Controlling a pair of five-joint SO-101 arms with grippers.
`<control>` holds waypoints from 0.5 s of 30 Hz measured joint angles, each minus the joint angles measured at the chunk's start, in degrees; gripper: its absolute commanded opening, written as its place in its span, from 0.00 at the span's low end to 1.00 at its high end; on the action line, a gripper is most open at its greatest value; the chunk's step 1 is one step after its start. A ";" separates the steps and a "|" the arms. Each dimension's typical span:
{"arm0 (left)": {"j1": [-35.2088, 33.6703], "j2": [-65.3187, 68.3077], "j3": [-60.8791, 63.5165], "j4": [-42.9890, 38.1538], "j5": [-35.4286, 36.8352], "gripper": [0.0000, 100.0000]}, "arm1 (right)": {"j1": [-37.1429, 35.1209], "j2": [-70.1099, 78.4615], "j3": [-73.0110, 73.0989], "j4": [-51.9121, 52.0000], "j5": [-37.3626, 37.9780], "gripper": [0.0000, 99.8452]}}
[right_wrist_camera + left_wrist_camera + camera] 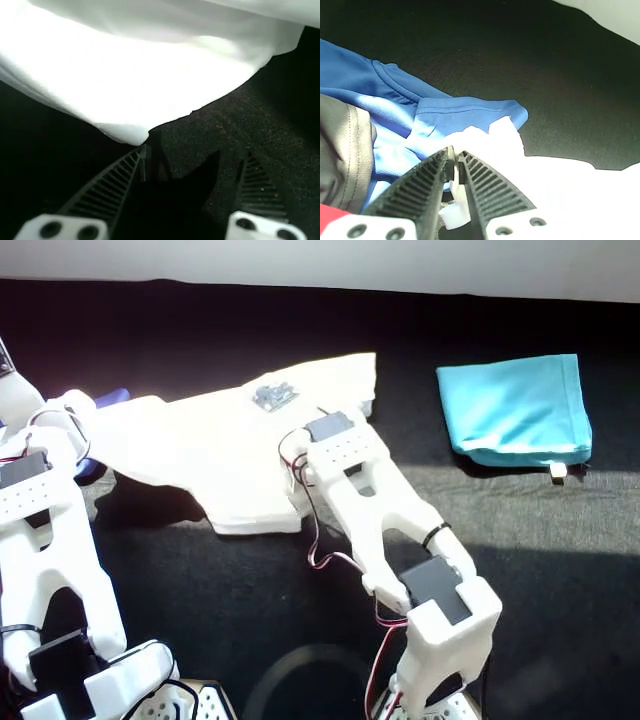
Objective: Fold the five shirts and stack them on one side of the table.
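The left gripper [454,152] is pinching a fold of the white shirt [560,195], jaws closed tight on the cloth, just beside the blue shirt [395,100] and the grey shirt [340,150]; the right gripper [195,152] is hanging with jaws spread wide over the black table [250,580], at the white shirt's edge; the folded turquoise shirt [515,405] is lying well apart, toward the table's right side

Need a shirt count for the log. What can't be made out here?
Blue shirt, high view: mostly hidden by the white shirt and left arm.
Grey shirt, red cloth, left wrist view: cut off by the edge.
Print on the white shirt, high view: too small.
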 measured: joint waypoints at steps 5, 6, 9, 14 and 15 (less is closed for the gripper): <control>0.00 0.00 0.00 0.00 0.00 0.01 | -4.04 0.00 -3.96 4.13 -3.34 0.15; 0.00 0.00 0.00 0.00 0.00 0.01 | -5.36 0.00 -3.96 4.66 -3.34 0.14; 0.00 0.00 0.00 0.00 0.00 0.01 | -9.58 0.00 -3.96 5.36 -3.34 0.12; 0.00 0.00 0.00 0.00 0.00 0.01 | -15.21 0.00 -3.96 7.03 -3.34 0.12; 0.00 0.00 0.00 0.00 0.00 0.01 | -15.56 0.00 -3.96 7.03 -3.34 0.12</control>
